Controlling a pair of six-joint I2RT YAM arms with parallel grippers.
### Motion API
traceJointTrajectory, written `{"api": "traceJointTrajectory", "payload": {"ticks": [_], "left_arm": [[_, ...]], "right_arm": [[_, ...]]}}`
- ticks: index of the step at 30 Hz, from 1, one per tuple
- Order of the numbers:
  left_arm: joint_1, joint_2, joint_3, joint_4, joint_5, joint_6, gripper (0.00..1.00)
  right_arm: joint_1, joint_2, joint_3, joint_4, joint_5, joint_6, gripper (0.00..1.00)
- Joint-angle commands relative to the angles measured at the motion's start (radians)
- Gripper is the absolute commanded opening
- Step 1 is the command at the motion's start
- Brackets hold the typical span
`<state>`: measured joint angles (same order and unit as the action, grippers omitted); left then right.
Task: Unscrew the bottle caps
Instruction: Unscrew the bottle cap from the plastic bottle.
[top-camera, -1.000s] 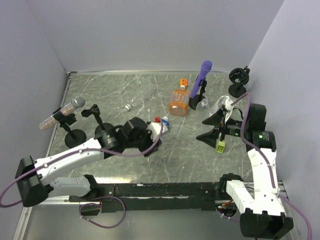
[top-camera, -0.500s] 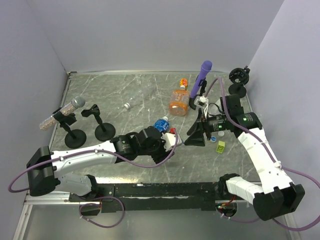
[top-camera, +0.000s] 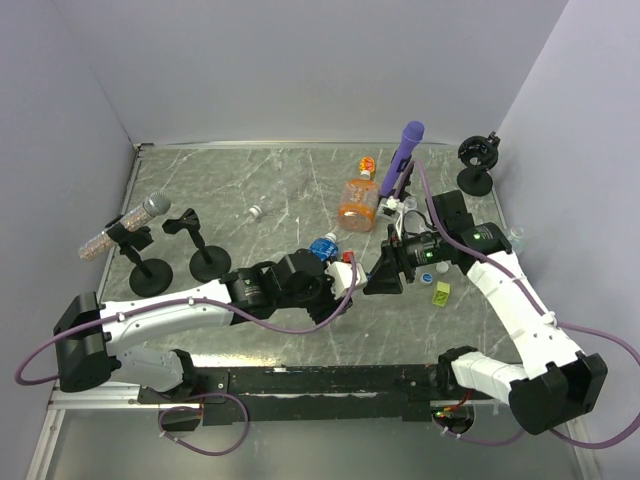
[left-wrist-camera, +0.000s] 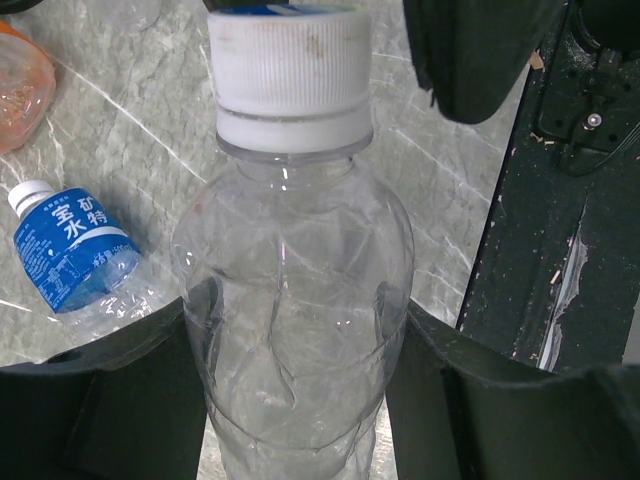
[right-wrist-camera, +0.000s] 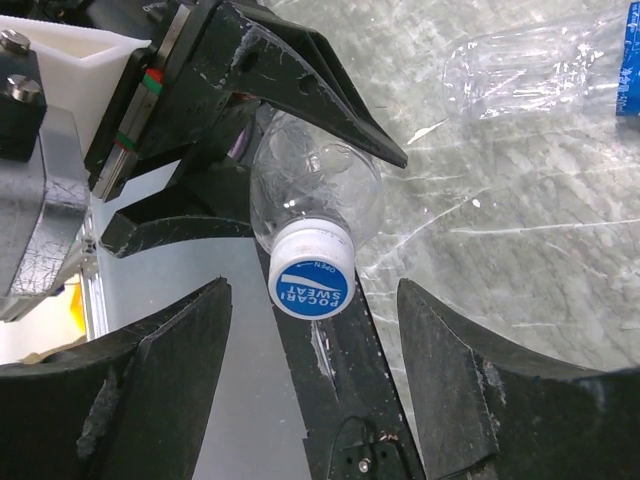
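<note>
**Left wrist: clear bottle (left-wrist-camera: 292, 230) clamped, cap (left-wrist-camera: 290, 75) aimed at the other arm**

The left gripper (left-wrist-camera: 298, 330) is closed on the clear bottle, its dark fingers (left-wrist-camera: 120, 400) pressing the body from both sides below the shoulder. The cap, white and ribbed with a blue top, is on the neck and points straight away from this gripper. To the gripper's left a blue-label bottle (left-wrist-camera: 70, 245) lies on the table (left-wrist-camera: 150, 130) with its white cap on. Farther out on that side, an orange bottle (left-wrist-camera: 18, 80) shows at the frame's edge.

In the right wrist view the right gripper (right-wrist-camera: 315, 300) is open. Its jaws stand apart on either side of the cap (right-wrist-camera: 311, 272), with a gap on each side, and they hold nothing. Another clear, empty bottle (right-wrist-camera: 520, 60) lies on the table beyond this gripper.

From the top external view the left gripper (top-camera: 350, 272) and the right gripper (top-camera: 385, 265) meet tip to tip. A yellow-green block (top-camera: 441, 293) lies near the right gripper, on its wrist side. A purple stick (top-camera: 403, 155) stands well behind it.
</note>
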<state>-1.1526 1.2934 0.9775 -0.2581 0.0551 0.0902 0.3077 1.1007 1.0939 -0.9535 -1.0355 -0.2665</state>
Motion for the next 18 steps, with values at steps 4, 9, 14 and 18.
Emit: {"api": "traceJointTrajectory", "payload": {"ticks": [4,9,14,18], "left_arm": [[-0.009,0.014,0.049,0.031,0.014,-0.012,0.27],[-0.009,0.018,0.052,0.031,0.02,-0.01,0.27],[-0.009,0.014,0.049,0.028,0.02,-0.014,0.27],[-0.009,0.0,0.044,0.017,0.099,-0.006,0.27]], "right_arm": [[0.018,0.017,0.026,0.032,-0.012,0.018,0.71],[0.022,0.039,0.037,0.03,-0.026,0.015,0.62],[0.028,0.056,0.055,-0.016,-0.051,-0.048,0.2],[0.044,0.044,0.075,-0.094,-0.035,-0.221,0.02]]}}
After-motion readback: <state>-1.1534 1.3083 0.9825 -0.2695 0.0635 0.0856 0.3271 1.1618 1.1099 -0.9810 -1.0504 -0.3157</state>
